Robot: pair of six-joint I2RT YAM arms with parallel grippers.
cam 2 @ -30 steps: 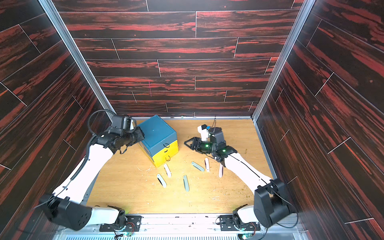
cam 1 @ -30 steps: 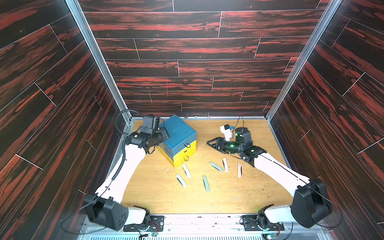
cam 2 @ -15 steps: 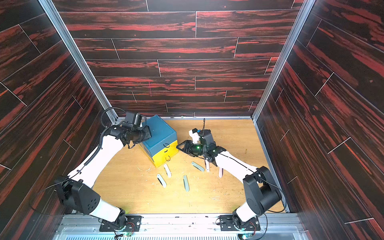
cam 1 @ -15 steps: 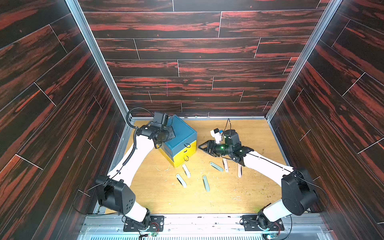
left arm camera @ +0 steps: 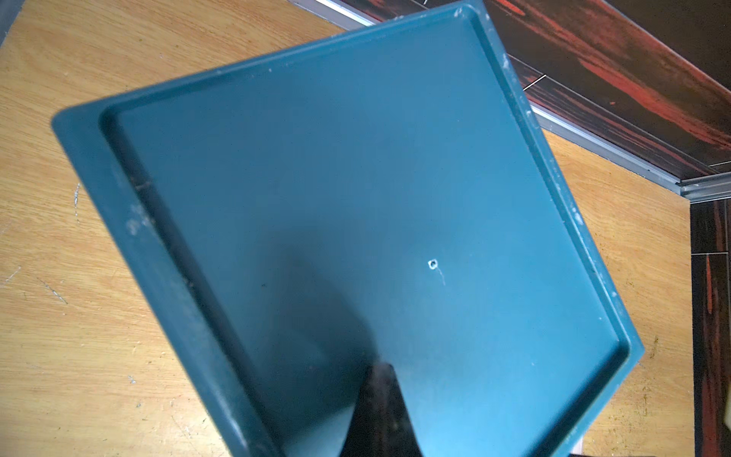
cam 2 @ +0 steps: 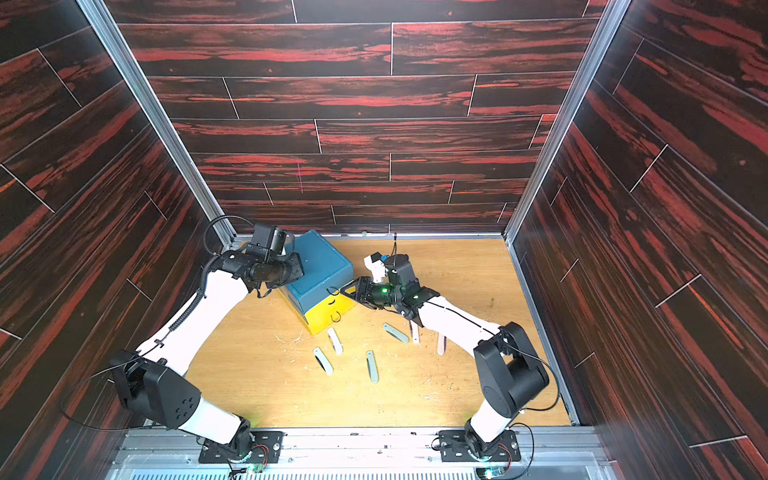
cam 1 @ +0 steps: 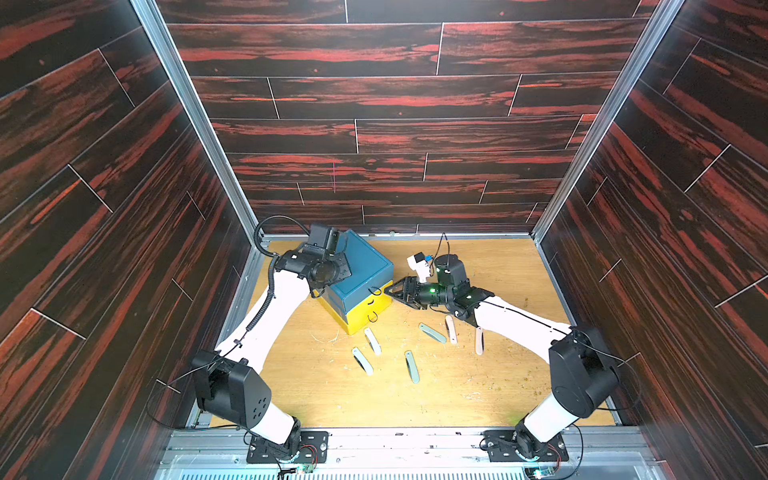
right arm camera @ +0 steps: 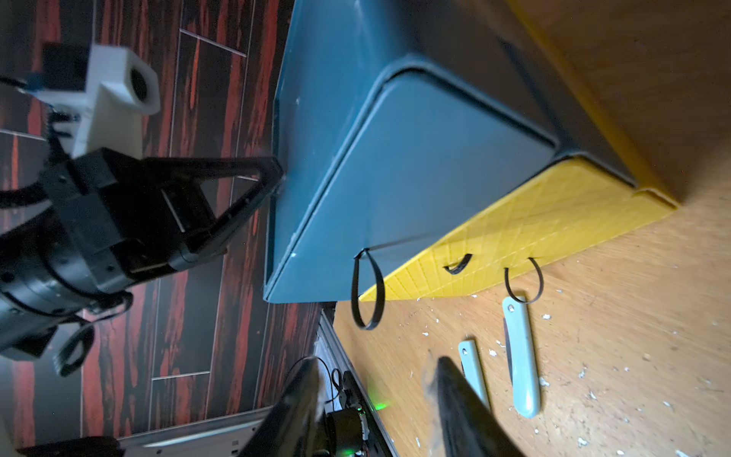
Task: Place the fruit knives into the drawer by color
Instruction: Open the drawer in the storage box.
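Note:
The drawer [cam 1: 365, 274] [cam 2: 322, 270] is a small chest with a teal top and upper drawer over yellow lower drawers, all closed, with black loop pulls. My left gripper [cam 1: 344, 266] [left arm camera: 381, 370] is shut, its tips resting on the teal top. My right gripper [cam 1: 388, 291] [cam 2: 343, 291] [right arm camera: 377, 364] is open at the chest's front. The teal drawer's loop pull [right arm camera: 368, 294] hangs just ahead of its fingertips, not between them. Several fruit knives lie loose on the floor, such as a grey-green one [cam 1: 412, 366] and a pinkish one [cam 1: 479, 340]. Two knives [right arm camera: 522, 356] lie near the yellow front.
The wooden floor [cam 1: 478, 395] is walled in by dark red panels and metal rails. The chest stands near the back left corner, turned at an angle. Small white crumbs litter the floor around the knives. My right forearm [cam 1: 511, 320] passes just behind the pinkish knives.
My left gripper moved from beside the chest onto its top and shut. My right gripper travelled left to the chest's front, and its jaws have narrowed.

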